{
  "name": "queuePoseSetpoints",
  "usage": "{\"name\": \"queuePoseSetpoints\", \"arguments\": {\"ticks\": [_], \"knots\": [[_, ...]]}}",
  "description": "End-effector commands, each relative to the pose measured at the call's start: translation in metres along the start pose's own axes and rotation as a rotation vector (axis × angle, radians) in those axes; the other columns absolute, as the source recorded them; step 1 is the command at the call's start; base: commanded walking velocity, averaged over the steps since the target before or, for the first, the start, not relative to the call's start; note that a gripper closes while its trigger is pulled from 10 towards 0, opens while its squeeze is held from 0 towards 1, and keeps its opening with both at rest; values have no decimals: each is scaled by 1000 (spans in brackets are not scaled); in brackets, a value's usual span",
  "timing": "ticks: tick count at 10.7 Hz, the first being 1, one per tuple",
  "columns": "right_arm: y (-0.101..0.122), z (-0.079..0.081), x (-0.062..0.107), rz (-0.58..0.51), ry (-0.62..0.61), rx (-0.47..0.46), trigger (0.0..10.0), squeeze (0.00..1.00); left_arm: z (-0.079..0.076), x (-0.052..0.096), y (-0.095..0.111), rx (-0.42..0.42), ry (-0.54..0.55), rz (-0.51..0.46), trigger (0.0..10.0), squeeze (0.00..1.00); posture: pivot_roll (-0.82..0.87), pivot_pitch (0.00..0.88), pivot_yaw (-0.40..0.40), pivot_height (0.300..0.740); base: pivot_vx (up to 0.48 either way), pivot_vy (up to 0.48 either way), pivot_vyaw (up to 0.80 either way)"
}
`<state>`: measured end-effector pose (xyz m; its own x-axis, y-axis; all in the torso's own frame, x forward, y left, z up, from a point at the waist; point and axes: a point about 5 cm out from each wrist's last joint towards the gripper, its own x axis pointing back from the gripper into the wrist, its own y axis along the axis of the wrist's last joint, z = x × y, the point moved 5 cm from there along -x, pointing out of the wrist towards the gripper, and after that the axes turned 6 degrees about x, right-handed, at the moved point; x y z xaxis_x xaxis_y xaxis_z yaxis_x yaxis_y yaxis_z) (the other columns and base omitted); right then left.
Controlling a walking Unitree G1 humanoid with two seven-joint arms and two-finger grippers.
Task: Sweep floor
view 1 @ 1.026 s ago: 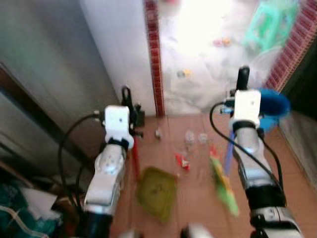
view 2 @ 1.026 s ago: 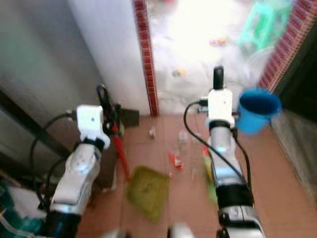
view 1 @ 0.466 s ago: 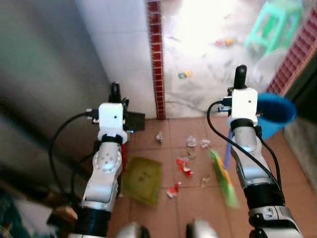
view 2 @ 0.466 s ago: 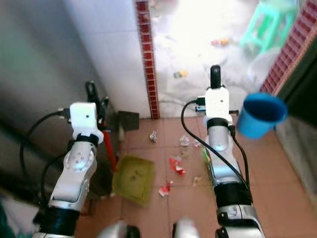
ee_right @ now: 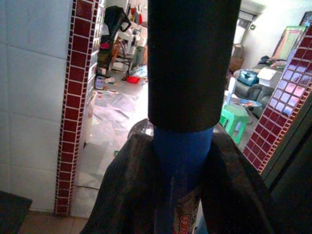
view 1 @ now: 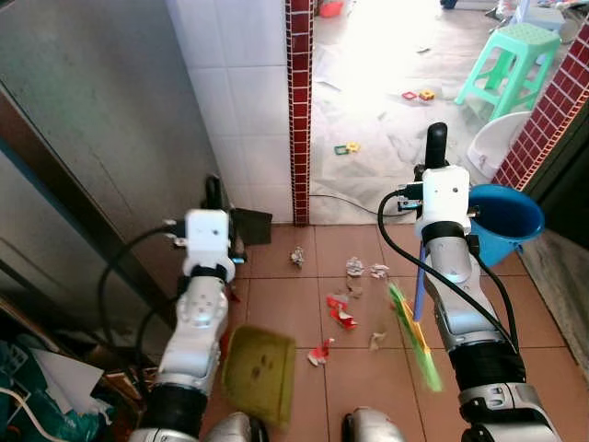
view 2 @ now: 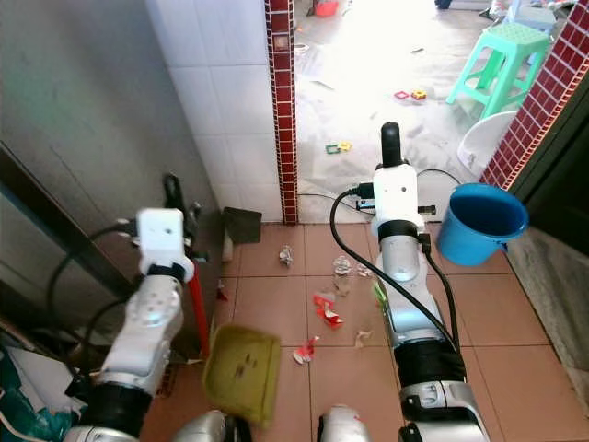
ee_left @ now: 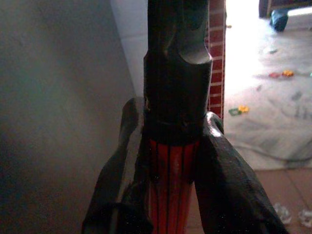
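Where the two silver arms rise at the foot of the head views, the nearest item is the olive-green plastic dustpan [view 2: 241, 371], hanging tilted just above the terracotta tiled floor [view 1: 304, 304] on a red ribbed handle with a black grip [ee_left: 173, 146]; the left claw [ee_left: 170, 161] is clamped on that handle, both black fingers pressed against it, apparently so the pan can be set down by the litter. Opposite, the right claw [ee_right: 183, 161] is closed around a blue broom handle with a black cap [ee_right: 187, 151], held upright so that the green-bristled broom head [view 1: 412, 336] trails toward the floor beside the rubbish; whether the bristles touch the tiles cannot be told, since the head is blurred. Between the two tools lies the task's material: scattered red and white paper scraps [view 1: 340, 313], a loose patch from mid-floor toward the doorway, none yet in the pan. Just beyond, right: a round blue plastic bucket [view 1: 504, 219], its base visible beside the right arm. Left: a small dark flat object [view 1: 251, 226] leaning on the white tiled wall [view 1: 239, 92], identity unclear. Farther: red mosaic pillar [view 1: 298, 101], then a bright room with a mint-green plastic stool [view 1: 506, 64]; despite the glare, the small coloured bits on its floor are clearly visible.
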<state>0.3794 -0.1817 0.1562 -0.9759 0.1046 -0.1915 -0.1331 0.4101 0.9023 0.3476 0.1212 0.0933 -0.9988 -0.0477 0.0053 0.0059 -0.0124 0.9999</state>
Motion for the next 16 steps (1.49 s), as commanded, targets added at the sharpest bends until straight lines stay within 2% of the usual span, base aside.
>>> {"name": "queuePoseSetpoints", "arguments": {"ticks": [1,4,6,8,10,11,13,15,16], "knots": [[13,0,-5,-45,4,-1,10000,0,-3,-8,19,-38,14,-86,10000,0,-134,64,58,740,0,0,0],[10,4,-5,-17,23,-79,10000,0,-4,-13,9,-45,122,-104,10000,0,-149,71,63,740,0,0,0],[9,7,-4,-7,30,-103,10000,0,-8,-22,-3,9,183,-26,10000,0,-150,76,65,740,0,0,0],[9,11,-3,-7,38,-122,10000,0,-22,-29,-14,59,150,43,10000,0,-155,80,73,740,0,0,0],[-2,11,1,47,16,-165,10000,0,-46,-27,-27,163,82,128,10000,0,-154,89,89,740,0,0,0],[-4,12,1,62,10,-189,10000,0,-52,-25,-31,180,54,143,10000,0,-155,88,93,740,0,0,0],[-6,15,-1,103,14,-320,10000,0,-65,-23,-33,252,9,162,10000,0,-157,89,97,740,0,0,0],[-6,16,-2,116,25,-321,10000,0,-72,-21,-38,309,2,202,10000,0,-160,88,93,740,0,0,0],[-7,15,-2,113,22,-293,10000,0,-77,-23,-26,291,-36,135,10000,0,-162,84,91,740,0,0,0]]}}
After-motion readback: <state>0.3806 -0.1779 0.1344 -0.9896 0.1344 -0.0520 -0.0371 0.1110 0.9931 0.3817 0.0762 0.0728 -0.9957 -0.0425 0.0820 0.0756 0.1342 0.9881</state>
